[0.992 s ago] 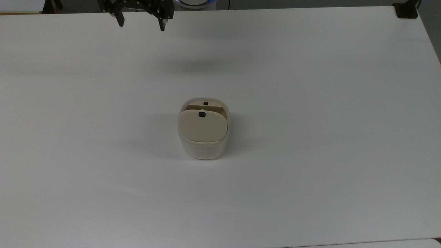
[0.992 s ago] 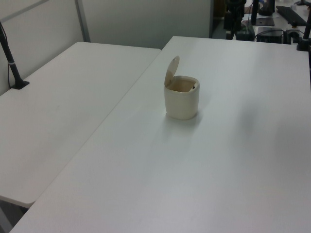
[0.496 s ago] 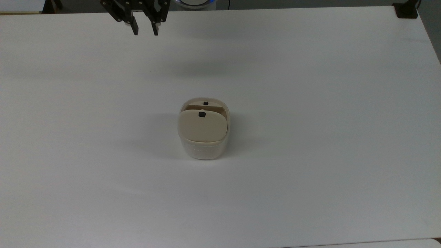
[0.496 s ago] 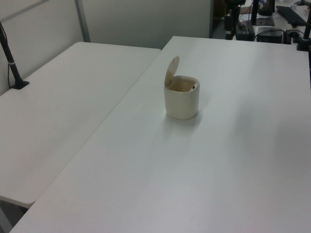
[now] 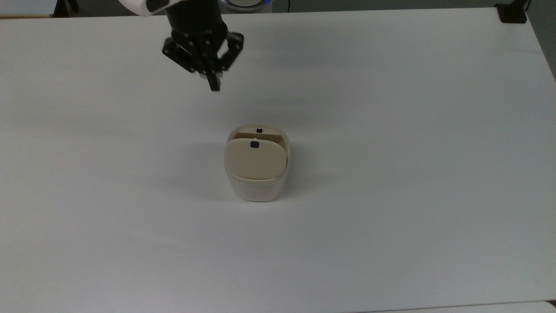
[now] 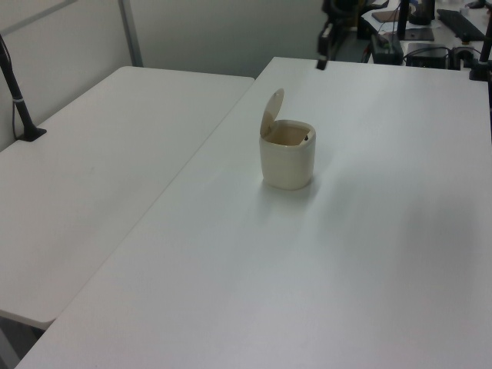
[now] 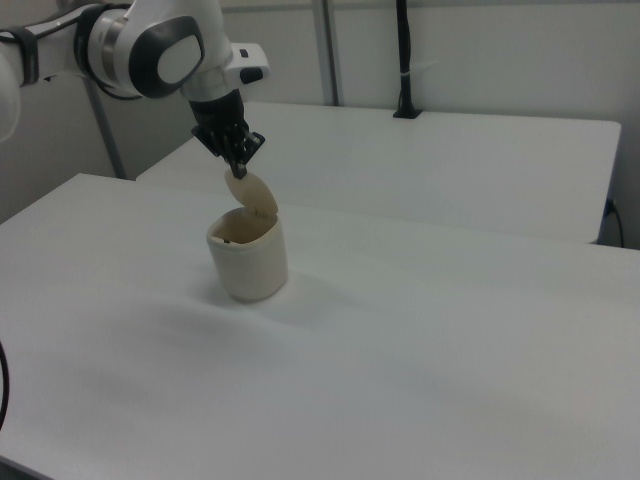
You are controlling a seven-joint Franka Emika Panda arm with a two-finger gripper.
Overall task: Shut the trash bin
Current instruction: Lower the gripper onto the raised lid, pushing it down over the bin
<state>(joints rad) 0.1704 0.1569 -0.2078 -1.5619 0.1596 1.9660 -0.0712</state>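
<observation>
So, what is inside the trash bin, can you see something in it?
The lid stands open. Inside the trash bin, the left view shows bare beige wall and a small black tab near the rim. No trash shows, but the bottom is hidden by the wall and lid.

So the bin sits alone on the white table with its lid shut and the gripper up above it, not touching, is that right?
Not quite: the lid is open, not shut. The left view shows it standing up from the rim of the bin, with the inside exposed. The rest holds: the bin sits alone on the white table, and the gripper is above it, not touching.
</observation>
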